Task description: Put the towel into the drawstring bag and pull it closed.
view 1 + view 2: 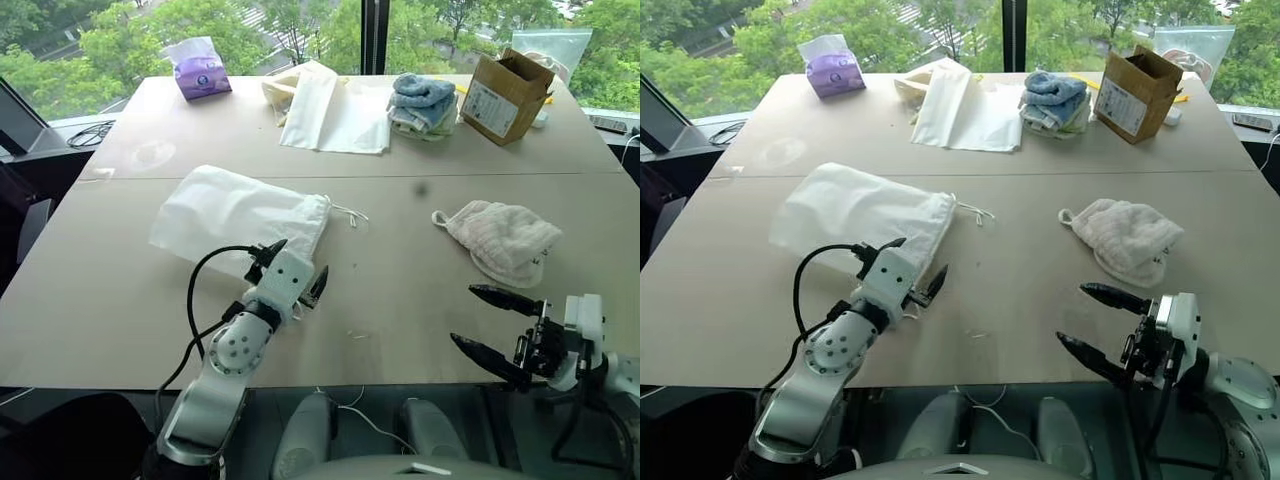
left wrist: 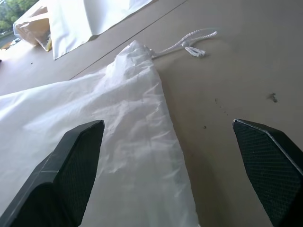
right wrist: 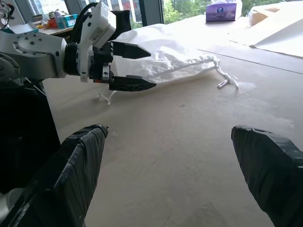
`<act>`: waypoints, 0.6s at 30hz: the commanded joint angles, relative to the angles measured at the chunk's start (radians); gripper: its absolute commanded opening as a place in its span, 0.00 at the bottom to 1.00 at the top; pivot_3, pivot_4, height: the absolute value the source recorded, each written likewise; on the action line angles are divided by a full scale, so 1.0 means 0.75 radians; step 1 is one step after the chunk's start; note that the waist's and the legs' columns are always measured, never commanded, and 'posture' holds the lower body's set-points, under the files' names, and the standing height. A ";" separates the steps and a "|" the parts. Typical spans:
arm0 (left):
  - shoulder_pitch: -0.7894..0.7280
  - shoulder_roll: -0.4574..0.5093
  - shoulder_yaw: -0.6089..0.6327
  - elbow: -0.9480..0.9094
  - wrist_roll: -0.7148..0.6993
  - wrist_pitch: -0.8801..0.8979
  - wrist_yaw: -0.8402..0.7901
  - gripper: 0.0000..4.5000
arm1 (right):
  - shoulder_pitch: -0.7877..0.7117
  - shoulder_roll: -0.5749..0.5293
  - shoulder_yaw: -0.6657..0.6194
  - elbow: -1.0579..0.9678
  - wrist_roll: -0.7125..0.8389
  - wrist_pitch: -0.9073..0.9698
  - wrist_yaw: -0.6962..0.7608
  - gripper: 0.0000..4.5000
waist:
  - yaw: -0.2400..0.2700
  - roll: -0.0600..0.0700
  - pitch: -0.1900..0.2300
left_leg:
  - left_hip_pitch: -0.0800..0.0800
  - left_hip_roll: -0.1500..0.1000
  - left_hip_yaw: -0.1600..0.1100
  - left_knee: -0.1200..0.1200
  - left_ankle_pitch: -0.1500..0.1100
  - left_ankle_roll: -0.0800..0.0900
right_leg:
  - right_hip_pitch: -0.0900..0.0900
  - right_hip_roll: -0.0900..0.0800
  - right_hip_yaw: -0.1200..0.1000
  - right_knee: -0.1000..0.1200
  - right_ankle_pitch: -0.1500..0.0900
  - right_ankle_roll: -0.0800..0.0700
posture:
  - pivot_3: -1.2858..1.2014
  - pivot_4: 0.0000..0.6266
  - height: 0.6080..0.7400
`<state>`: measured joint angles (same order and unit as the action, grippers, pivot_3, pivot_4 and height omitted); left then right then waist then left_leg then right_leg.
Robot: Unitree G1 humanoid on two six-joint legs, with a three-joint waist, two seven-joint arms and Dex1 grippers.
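Currently:
Left gripper [image 1: 296, 268]: spread, empty, nearer the drawstring bag [image 1: 240, 212], just ahead.
Right gripper [image 1: 492, 326]: spread, towel [image 1: 505, 240] ahead.

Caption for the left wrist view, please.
Open left tool hovering over the flat drawstring bag, its white cords trailing on the table.

Lying open: bare bench [image 1: 400, 290] between drawstring bag [image 1: 235, 215] and towel [image 1: 505, 240]; crowding the far edge: folded towels [image 1: 422, 103], cardboard box [image 1: 505, 95], tissue pack [image 1: 200, 70]
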<state>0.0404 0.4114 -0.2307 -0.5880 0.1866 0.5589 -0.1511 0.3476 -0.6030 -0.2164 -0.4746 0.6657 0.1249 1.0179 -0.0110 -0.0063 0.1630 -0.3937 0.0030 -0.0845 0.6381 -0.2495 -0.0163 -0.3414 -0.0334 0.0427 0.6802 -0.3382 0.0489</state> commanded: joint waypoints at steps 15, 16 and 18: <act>-0.001 -0.041 0.130 0.134 0.225 -0.104 0.152 0.45 | -0.060 0.050 -0.078 0.066 -0.045 -0.123 -0.044 1.00 | 0.001 0.000 0.000 | -0.001 0.000 0.000 0.001 0.000 0.000 | 0.000 -0.001 -0.001 0.000 0.000 0.000 | 0.52 0.24 1.00; -0.007 -0.042 0.132 0.142 0.233 -0.106 0.155 0.42 | -0.061 0.052 -0.076 0.069 -0.048 -0.126 -0.044 1.00 | 0.001 0.000 0.000 | -0.001 0.000 -0.001 0.001 0.000 0.000 | 0.000 -0.001 -0.001 0.000 0.000 0.000 | 0.52 0.24 1.00; -0.019 -0.046 0.141 0.166 0.252 -0.101 0.167 0.24 | -0.066 0.057 -0.071 0.070 -0.054 -0.128 -0.050 1.00 | 0.001 0.000 0.000 | -0.001 0.000 -0.001 0.001 0.000 0.000 | 0.000 -0.001 -0.001 0.000 0.000 0.000 | 0.52 0.24 1.00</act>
<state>0.0373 0.3801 -0.1513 -0.4597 0.3525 0.4991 -0.0430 0.3032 -0.5647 -0.2518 -0.4127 0.6241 0.0523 0.9830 -0.0101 -0.0063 0.1630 -0.3946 0.0026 -0.0853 0.6390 -0.2495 -0.0163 -0.3413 -0.0343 0.0417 0.6803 -0.3382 0.0489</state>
